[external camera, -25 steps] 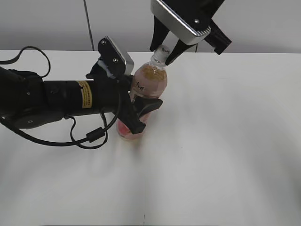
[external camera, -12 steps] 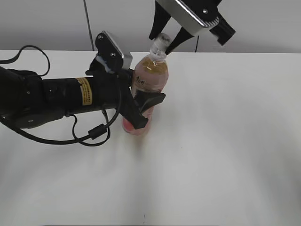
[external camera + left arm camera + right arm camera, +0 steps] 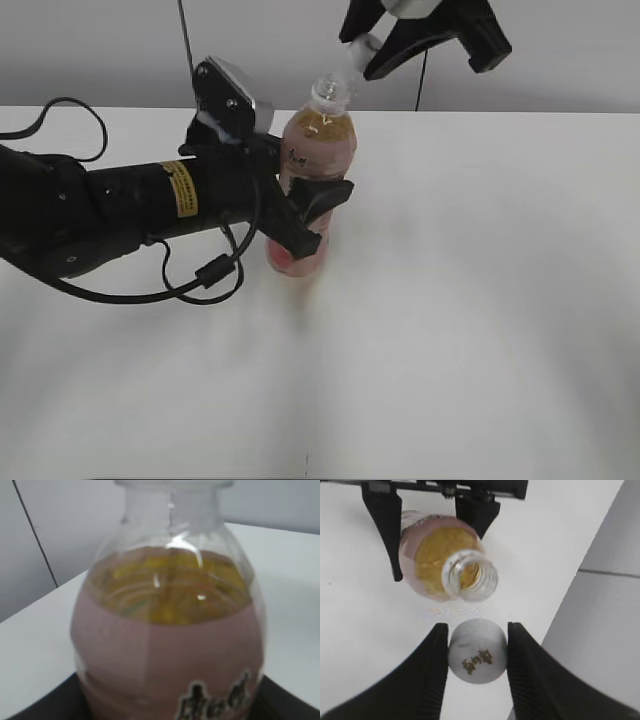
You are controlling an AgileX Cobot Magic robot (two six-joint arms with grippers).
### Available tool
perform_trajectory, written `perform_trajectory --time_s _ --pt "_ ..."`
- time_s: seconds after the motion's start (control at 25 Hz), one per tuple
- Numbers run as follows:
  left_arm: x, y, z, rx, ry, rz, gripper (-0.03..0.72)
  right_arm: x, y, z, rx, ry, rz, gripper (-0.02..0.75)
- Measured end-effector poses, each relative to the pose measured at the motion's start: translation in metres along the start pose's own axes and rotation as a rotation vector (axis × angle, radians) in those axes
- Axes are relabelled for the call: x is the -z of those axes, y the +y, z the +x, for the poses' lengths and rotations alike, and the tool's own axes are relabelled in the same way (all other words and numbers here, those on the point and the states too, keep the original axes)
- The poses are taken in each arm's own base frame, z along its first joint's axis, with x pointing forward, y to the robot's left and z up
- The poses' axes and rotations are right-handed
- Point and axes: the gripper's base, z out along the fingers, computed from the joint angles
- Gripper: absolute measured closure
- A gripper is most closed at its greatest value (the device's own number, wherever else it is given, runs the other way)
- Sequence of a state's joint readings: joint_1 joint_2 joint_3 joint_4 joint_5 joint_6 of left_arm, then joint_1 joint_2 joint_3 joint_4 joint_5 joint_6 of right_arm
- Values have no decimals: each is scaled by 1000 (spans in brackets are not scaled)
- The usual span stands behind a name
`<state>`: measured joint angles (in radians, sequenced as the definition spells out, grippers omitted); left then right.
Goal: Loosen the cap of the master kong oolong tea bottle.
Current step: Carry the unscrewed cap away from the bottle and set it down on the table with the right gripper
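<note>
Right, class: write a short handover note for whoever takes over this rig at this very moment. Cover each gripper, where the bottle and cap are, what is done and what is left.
Left gripper: shut on the master kong oolong tea bottle, holding it tilted above the white table.
Right gripper: shut on the white cap, raised above and beside the bottle.
Done: the cap is fully off; the threaded neck is open and the tea is exposed.
Left: nothing to loosen. Keep the bottle steady so that nothing spills, then probably set the cap down or refit it.
</note>
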<state>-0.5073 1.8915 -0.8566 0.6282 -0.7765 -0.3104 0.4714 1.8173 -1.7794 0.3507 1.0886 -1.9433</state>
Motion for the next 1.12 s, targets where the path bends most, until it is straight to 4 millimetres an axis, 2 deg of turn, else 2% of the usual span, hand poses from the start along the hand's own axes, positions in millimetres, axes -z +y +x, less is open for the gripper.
perform_trajectory --time_s 0.2,0.28,0.44,0.56,0.68,0.92,1.12 --pt "-1 2 -1 56 -67 -22 291 9 5 29 -277 47 16 465" --pt "-2 1 7 94 -104 -21 291 9 9 38 -365 56 16 465" --pt "-11 -1 31 139 -121 1 291 -5 25 45 -515 59 -34 465" --pt "-15 -4 49 145 -122 15 291 -21 39 51 -645 89 -98 465" --pt "-17 -5 54 127 -154 25 291 -40 46 64 -789 115 -93 465" --pt "-17 -5 56 124 -170 27 291 -98 77 102 -1129 279 -219 465" --pt "-17 -5 56 122 -170 28 291 -147 112 119 -1313 381 -393 465"
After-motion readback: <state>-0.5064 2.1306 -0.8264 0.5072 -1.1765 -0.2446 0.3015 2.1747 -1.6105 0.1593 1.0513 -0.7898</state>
